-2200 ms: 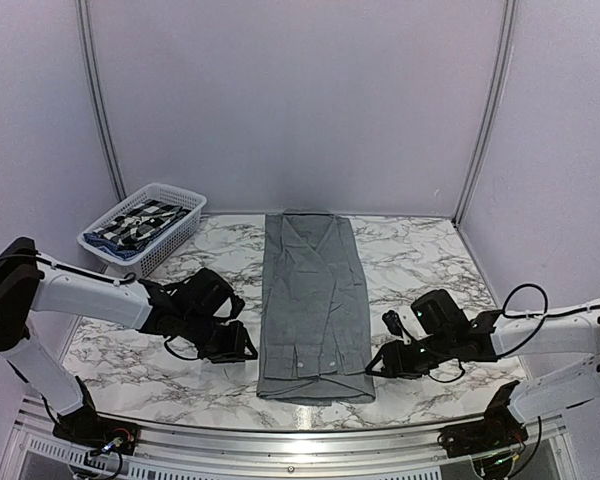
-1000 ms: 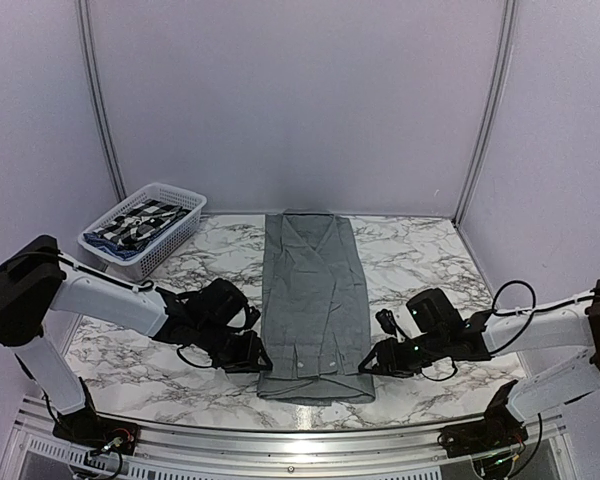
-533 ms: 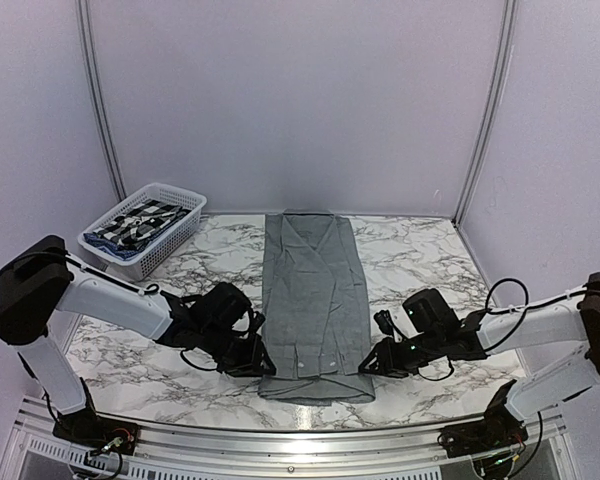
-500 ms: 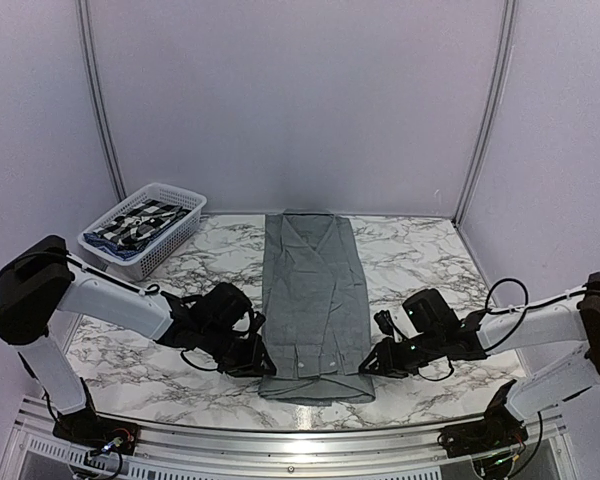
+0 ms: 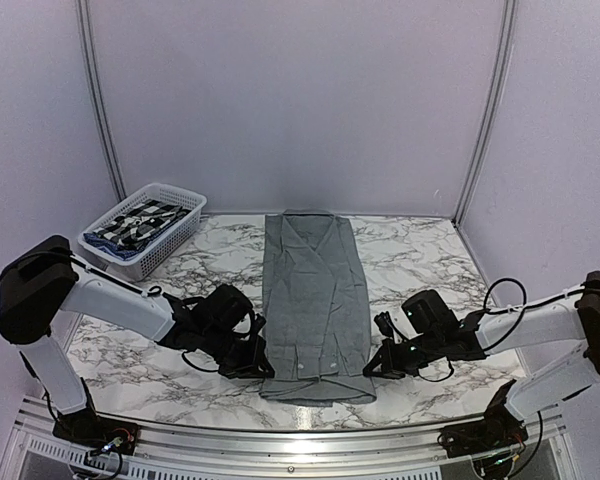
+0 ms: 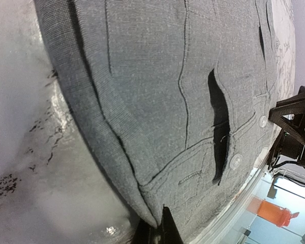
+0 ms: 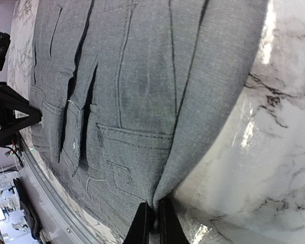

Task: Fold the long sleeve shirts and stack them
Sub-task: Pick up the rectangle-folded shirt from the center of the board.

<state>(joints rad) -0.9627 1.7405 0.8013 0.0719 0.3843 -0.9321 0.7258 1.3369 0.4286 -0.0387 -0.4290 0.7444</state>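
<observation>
Together, left hand (image 5: 261,369) and right hand (image 5: 371,369) each pinch a near corner of the grey shirt (image 5: 313,290).

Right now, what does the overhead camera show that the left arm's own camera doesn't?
Only overhead: the white basket of checked clothes, and the grey shirt laid out full length, collar at the far end. Only the left wrist: the shirt's buttons and stitching close up, with the left gripper pinching the near corner. Both: the shirt, the marble table, and the right gripper at the opposite corner.
</observation>
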